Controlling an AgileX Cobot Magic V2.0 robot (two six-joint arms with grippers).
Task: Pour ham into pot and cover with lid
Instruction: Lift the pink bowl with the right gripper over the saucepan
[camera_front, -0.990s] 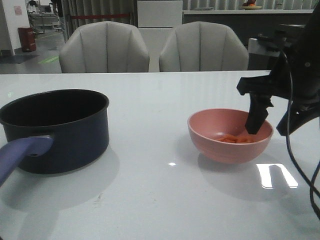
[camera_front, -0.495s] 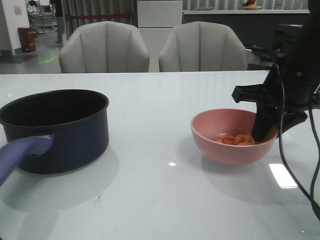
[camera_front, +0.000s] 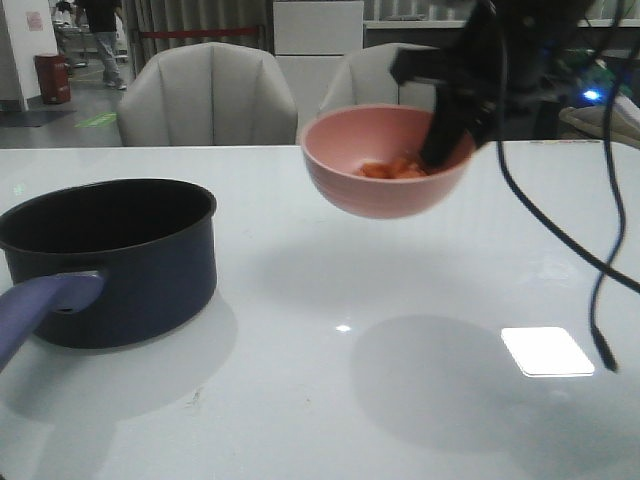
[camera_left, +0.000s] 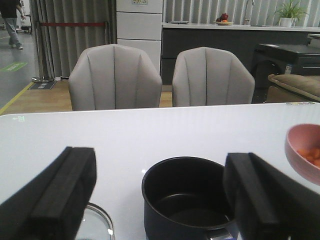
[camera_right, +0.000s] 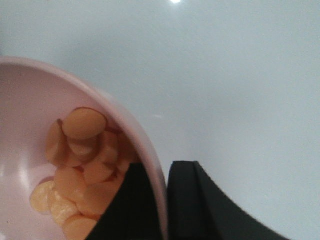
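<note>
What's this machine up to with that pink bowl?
The right gripper has pinched the rim of the pink bowl and holds it in the air above the table, with the ham inside. The pot sits open to the left. The left gripper waits open above it, near the lid.

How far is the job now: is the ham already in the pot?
Not yet. Done: the right gripper has clamped the pink bowl by its rim and holds it in the air. In hand: carrying the ham, which is in the bowl, toward the pot, which looks empty. Left: pouring, then placing the lid, which lies beside the pot.
</note>
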